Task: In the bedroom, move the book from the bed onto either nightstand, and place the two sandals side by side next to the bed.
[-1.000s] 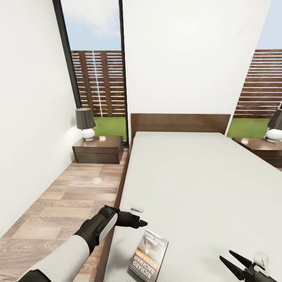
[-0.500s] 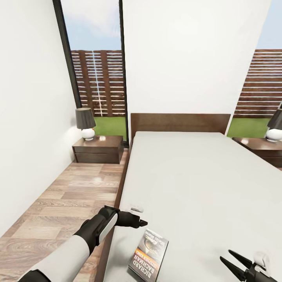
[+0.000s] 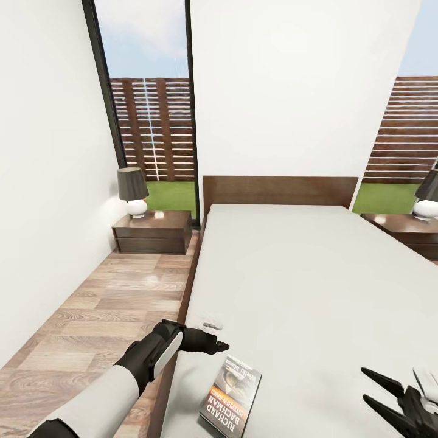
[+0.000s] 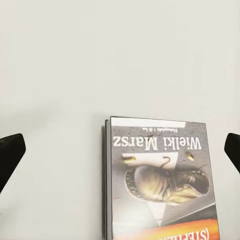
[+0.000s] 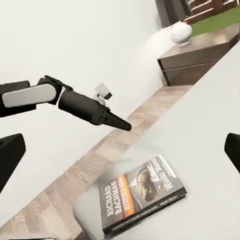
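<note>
1. Our left arm reaches forward and to the right over the near left edge of the bed point(image 3: 292, 274). Its left gripper point(image 3: 213, 347) hangs above the mattress just beside the book point(image 3: 231, 396), clear of it, and holds nothing. In the left wrist view the two fingertips point(image 4: 10, 157) stand far apart at either side, so the jaws are wide open.
2. Our right gripper point(image 3: 389, 398) sits at the lower right over the mattress, its two dark fingers point(image 3: 380, 378) spread and pointing left towards the book, with nothing between them (the right wrist view shows both tips at the picture's far edges, the book point(image 5: 142, 192) lying between and beyond them).
3. Against the picture from half a second ago, our right gripper has shifted a little to the right and up, and its fingers show more widely splayed. Our left arm and the book lie where they did.
4. The book lies flat, cover up, near the bed's foot by its left edge.
5. A nightstand point(image 3: 153, 232) with a lamp point(image 3: 134, 191) stands at the bed's head on the left, with open wood floor point(image 3: 103, 304) before it. Part of a second nightstand point(image 3: 407, 230) shows at the right. Nothing lies between either gripper and the book.
</note>
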Motion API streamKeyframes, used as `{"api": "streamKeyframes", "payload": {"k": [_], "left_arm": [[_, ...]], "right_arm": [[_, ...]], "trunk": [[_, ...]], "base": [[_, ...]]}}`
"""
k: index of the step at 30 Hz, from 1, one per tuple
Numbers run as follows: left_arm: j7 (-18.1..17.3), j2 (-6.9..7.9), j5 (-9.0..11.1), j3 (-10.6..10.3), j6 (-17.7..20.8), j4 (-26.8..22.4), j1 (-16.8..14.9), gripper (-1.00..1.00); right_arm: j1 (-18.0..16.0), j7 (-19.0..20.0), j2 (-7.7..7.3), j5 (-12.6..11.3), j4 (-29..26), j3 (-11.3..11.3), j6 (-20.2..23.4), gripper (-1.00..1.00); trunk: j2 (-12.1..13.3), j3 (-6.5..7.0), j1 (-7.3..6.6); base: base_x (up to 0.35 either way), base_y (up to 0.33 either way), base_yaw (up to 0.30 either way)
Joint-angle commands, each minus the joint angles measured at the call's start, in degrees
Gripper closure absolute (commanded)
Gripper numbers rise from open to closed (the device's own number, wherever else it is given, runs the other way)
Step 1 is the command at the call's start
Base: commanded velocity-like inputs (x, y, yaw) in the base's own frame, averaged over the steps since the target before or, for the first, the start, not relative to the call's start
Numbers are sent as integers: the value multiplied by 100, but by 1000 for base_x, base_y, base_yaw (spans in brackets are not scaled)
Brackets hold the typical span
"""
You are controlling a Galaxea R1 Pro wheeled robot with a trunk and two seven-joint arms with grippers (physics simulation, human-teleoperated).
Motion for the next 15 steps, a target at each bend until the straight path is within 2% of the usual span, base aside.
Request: {"api": "streamKeyframes", "payload": {"k": [1,4,8,11,14,15], "left_arm": [[2,1,26,-10,29,-2,-5,-100],[2,-2,26,-10,29,-2,-5,-100],[2,0,26,-12,7,0,-5,-100],[2,-3,26,-9,-24,12,-5,-100],[2,-1,26,-8,-41,7,-5,-100],[2,-1,26,-8,-41,7,-5,-100]], "right_arm": [[2,12,-2,-19,-148,-26,216,-100],[-10,12,-9,-27,-605,-74,683,-100],[-154,12,-44,-39,-945,-100,1204,-100],[-445,12,-54,-35,-1058,-101,1435,-100],[-746,12,-38,6,-1108,-64,1553,-100],[-746,12,-38,6,-1108,-64,1553,-100]], "trunk": [[-2,-5,0],[-2,-5,0],[-163,-76,88],[-283,-130,154],[-283,-130,154],[-283,-130,154]], "base": [[0,0,0],[0,0,0],[0,0,0],[0,0,0],[0,0,0],[0,0,0]]}}
